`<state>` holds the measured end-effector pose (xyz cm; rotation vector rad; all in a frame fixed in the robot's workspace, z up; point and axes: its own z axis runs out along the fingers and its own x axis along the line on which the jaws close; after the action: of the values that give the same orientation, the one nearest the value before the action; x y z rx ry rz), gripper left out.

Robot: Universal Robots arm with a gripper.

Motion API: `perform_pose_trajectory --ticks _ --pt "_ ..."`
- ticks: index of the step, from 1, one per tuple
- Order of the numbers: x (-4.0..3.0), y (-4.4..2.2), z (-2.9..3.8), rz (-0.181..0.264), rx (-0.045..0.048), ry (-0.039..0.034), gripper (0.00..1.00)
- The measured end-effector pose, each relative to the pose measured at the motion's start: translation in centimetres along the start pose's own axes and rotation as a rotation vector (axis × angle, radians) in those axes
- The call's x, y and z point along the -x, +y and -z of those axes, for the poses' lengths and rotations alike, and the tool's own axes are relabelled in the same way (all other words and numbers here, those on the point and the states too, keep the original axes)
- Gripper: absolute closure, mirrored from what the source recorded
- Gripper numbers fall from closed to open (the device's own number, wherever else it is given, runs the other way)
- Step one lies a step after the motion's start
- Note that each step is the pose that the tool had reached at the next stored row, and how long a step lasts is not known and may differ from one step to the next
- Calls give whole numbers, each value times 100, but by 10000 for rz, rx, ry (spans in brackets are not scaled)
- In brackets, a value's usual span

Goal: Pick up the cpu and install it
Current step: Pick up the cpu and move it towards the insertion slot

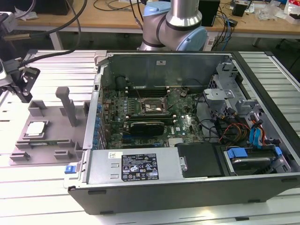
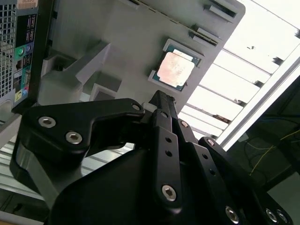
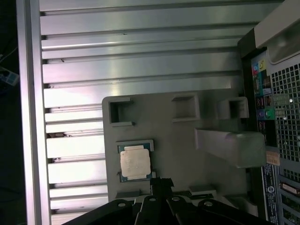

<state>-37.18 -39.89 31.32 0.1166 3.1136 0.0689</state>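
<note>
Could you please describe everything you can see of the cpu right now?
The cpu is a thin, flat square chip with a pale silvery metal top and a green edge. It lies flat, top up, in a recess of the grey holder tray beside the computer case. The hand is apart from it.

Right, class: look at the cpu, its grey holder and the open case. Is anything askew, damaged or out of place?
Nothing stands out. The cpu lies flat and square in its recess on the grey holder; the case looks undamaged.
</note>
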Motion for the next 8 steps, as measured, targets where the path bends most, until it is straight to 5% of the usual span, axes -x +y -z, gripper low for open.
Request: perform_pose_trajectory --ticks 8 --pt "-51 -5 -21 0 0 1 89"
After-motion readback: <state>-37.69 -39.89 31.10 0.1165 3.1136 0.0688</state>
